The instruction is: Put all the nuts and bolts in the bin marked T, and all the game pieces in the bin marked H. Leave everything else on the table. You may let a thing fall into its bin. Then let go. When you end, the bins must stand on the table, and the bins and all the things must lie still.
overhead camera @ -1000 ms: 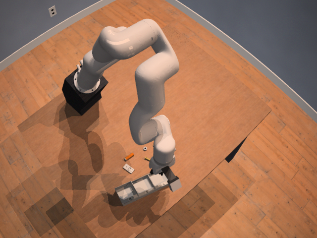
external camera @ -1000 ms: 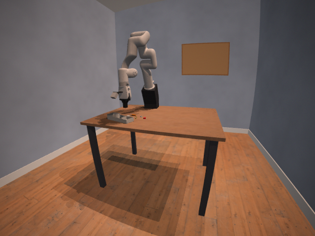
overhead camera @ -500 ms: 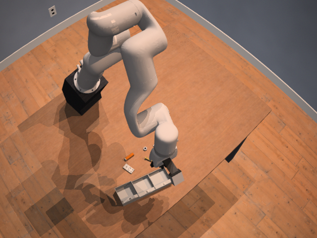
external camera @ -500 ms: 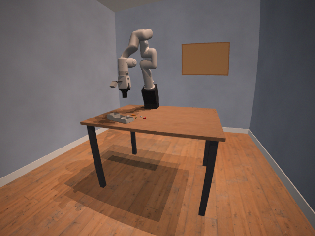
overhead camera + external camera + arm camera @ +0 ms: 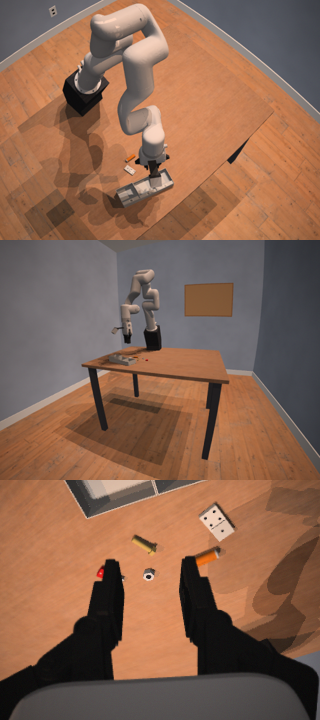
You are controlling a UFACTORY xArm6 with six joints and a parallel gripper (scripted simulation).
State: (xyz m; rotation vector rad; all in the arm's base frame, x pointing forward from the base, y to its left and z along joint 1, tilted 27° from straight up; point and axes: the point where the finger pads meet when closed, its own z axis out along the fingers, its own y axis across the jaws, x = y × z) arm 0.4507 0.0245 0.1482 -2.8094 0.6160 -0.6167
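With its fingers parted and nothing between them, the gripper [image 5: 153,167] [image 5: 127,342] [image 5: 151,575] hangs above the bench [image 5: 206,103] [image 5: 168,361] [image 5: 50,605], where the nut [image 5: 148,574] lies near the brass-coloured bolt [image 5: 144,545]; small, stiff, probably slippery, it wants pinching across opposite flats.

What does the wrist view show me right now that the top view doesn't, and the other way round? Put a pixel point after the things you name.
Only the wrist view: the nut [image 5: 148,574], the brass bolt [image 5: 144,545] and a red thing [image 5: 101,572] partly behind a finger.

Only the top view: the arm's black base [image 5: 82,102] and the wall outlet [image 5: 52,11].

Both: the domino [image 5: 129,170] [image 5: 216,522], the orange cylinder [image 5: 130,158] [image 5: 207,557], part or all of the gray bin tray [image 5: 133,189] [image 5: 155,487], and the gripper [image 5: 154,167] [image 5: 151,575].
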